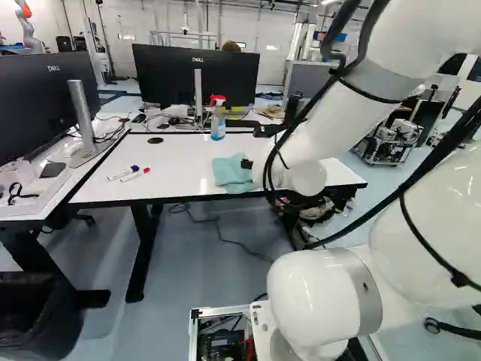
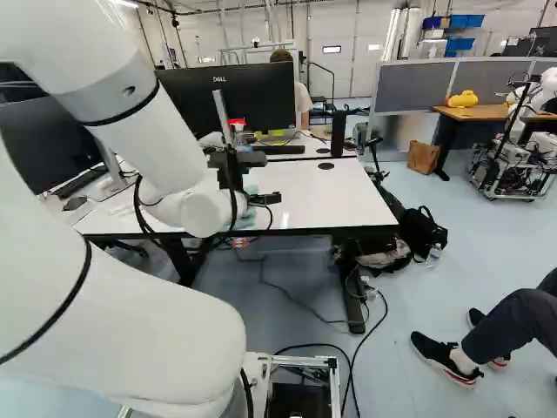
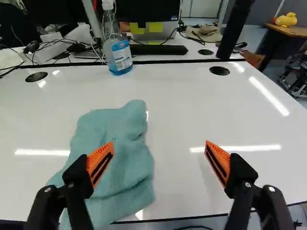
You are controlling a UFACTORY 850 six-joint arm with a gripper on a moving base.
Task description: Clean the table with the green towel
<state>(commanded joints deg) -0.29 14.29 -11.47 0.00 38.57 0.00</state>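
A white robot arm reaches over a white rectangular table with black edging. Its black two-finger gripper with orange pads is open, the fingers spread wide, holding nothing. The green cloth towel, soft and rumpled, lies on the table close to its near edge. In the wrist view, one finger stands over the towel while the other is over bare tabletop beside it, so the cloth is off-centre from the gap. Beyond, near the table's far edge, stands a clear spray bottle of blue liquid with a red and white top. In the left base view, a blue-capped white marker and a red-capped white marker lie left of the towel. The step in hand seems to be picking up the towel, before any wiping. The next move likely calls for shifting sideways to centre over the cloth, lowering, and closing on a fold.
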